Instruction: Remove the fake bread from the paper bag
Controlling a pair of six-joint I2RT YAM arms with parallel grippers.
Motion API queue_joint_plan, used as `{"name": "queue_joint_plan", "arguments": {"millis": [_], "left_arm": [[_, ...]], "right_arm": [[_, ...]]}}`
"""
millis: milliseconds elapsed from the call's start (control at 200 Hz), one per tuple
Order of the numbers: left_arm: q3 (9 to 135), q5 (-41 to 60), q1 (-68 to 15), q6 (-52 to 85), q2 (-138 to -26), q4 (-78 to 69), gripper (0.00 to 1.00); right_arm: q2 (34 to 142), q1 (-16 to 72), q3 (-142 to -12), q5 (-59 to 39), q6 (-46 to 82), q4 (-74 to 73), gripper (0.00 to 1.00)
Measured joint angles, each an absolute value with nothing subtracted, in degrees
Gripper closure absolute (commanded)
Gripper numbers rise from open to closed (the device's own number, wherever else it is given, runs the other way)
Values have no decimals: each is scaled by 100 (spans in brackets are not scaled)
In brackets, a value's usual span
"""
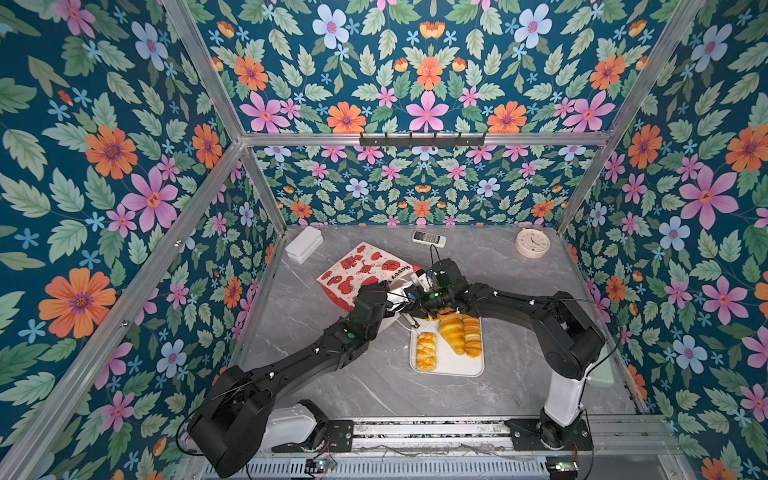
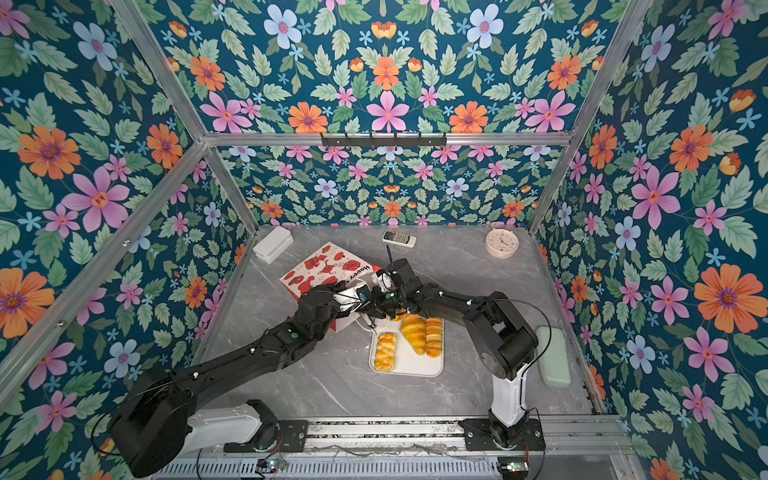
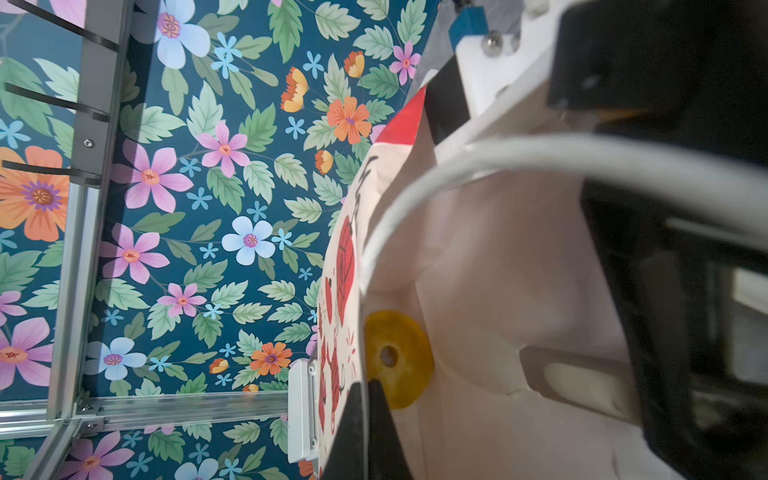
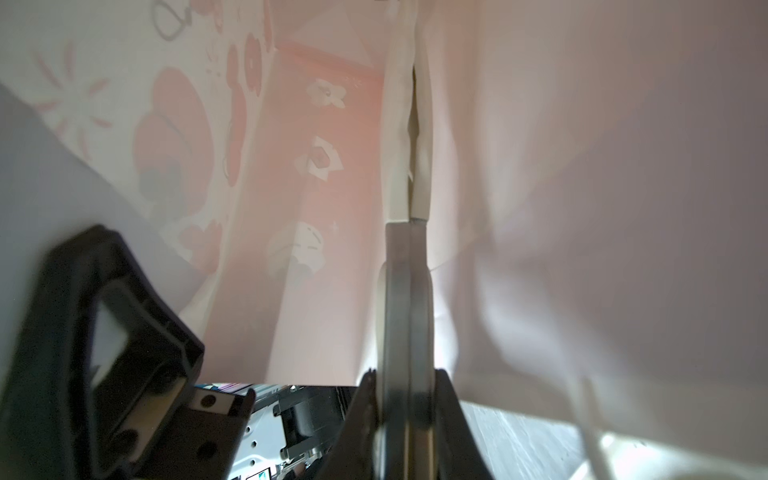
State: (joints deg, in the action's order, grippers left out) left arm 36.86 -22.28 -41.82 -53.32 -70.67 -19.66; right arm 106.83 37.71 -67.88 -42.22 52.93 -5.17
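High up, far back, staring steeply down in both top views: same whole table, both arms. Left wrist: tight in, sighting past the left jaws into the bag. Right wrist: even tighter, beyond the right jaws, same bag interior.

Left gripper and right gripper both closed, arms converging

The left gripper pinches the rim of the paper bag, a yellow ring bagel just inside.
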Motion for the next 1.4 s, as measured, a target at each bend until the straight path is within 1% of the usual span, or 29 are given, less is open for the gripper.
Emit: {"name": "queue_joint_plan", "arguments": {"millis": [190,500,705,995,1275,1395], "left_arm": [[3649,-2150,-4123,-5238,-6980,-1981,100],[3610,-2073,-4014,-5046,-6982,-2141,100],[3649,-1892,-4007,-4831,-7091,-2156,100],[3699,-1723,-4001,-4661,-7175,-2191,100],[3656,-1643,-4003,-4541,-7135,-2224,100],[3774,-1643,-4003,-4619,-7223,-2169,100]], "right_arm": [[10702,3771,-7011,-3931,4932,-152,100],[10796,4029,-7216,-3498,4875,14,99],[11205,4023,-7437,-3297,4936,-56,98],[11480,4029,-7699,-3291,5336,-543,98],[11485,4016,-7452,-3293,5540,-945,97],[11745,3988,-7513,-3433,5708,-1109,97]]}}
